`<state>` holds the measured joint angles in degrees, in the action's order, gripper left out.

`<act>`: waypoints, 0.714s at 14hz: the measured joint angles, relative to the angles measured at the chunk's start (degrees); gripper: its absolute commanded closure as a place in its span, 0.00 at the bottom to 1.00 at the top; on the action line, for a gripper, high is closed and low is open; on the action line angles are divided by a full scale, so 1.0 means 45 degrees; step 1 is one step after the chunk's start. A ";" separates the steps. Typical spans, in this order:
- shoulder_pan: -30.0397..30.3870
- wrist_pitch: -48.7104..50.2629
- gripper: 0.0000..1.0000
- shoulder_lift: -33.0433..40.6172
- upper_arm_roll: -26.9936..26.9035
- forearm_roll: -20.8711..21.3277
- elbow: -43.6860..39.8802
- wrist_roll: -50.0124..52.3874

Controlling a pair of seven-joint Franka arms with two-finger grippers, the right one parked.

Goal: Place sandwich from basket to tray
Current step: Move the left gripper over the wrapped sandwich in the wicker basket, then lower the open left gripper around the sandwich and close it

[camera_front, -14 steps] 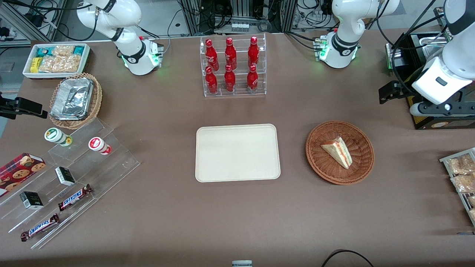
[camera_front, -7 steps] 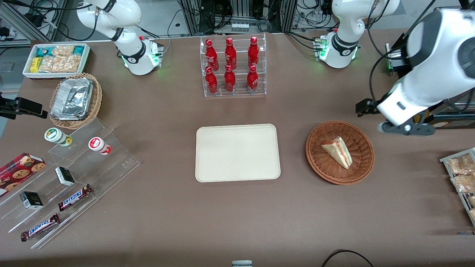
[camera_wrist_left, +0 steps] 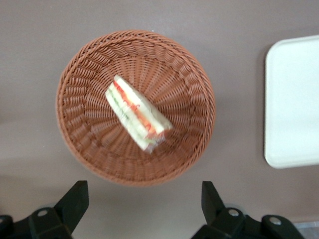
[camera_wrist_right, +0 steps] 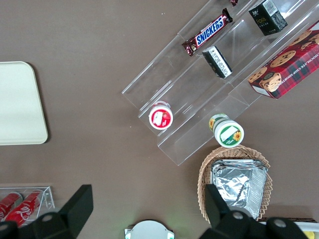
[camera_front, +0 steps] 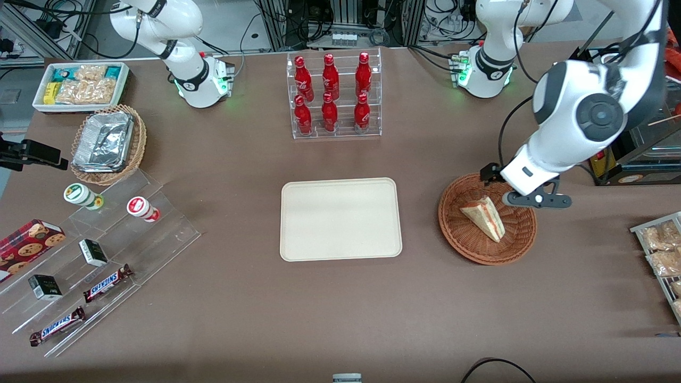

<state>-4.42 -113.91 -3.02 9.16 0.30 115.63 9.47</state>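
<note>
The sandwich [camera_front: 484, 217] is a pale bread wedge with red and green filling, lying in the round reddish-brown basket [camera_front: 487, 251]. It also shows in the left wrist view [camera_wrist_left: 137, 113], inside the basket [camera_wrist_left: 79, 144]. My left gripper [camera_front: 520, 190] hangs above the basket's rim, on the edge farther from the front camera. It is open and empty [camera_wrist_left: 143, 199], its fingers [camera_wrist_left: 75, 199] spread wide over bare table just outside the rim. The cream tray [camera_front: 340, 219] lies flat and empty beside the basket, toward the parked arm, and shows in the left wrist view [camera_wrist_left: 294, 99].
A clear rack of red bottles [camera_front: 334, 96] stands farther from the camera than the tray. A wire rack of snack packets [camera_front: 662, 250] and a dark box [camera_front: 633, 170] sit at the working arm's end. Acrylic steps with snacks [camera_front: 101, 250] lie at the parked arm's end.
My left arm has swung in from the working arm's end of the table to over the basket's rim. The sandwich, basket and tray have not moved.
</note>
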 measured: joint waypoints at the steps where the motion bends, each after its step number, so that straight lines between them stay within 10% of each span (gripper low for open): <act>1: -0.0014 -0.0890 0.00 0.0049 0.0000 0.0015 0.0678 0.0302; 10: 0.0003 -0.5907 0.00 0.0219 -0.0026 0.0023 0.3869 0.5924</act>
<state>-4.40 -140.49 -2.04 9.04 0.40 133.05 36.13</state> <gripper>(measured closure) 0.000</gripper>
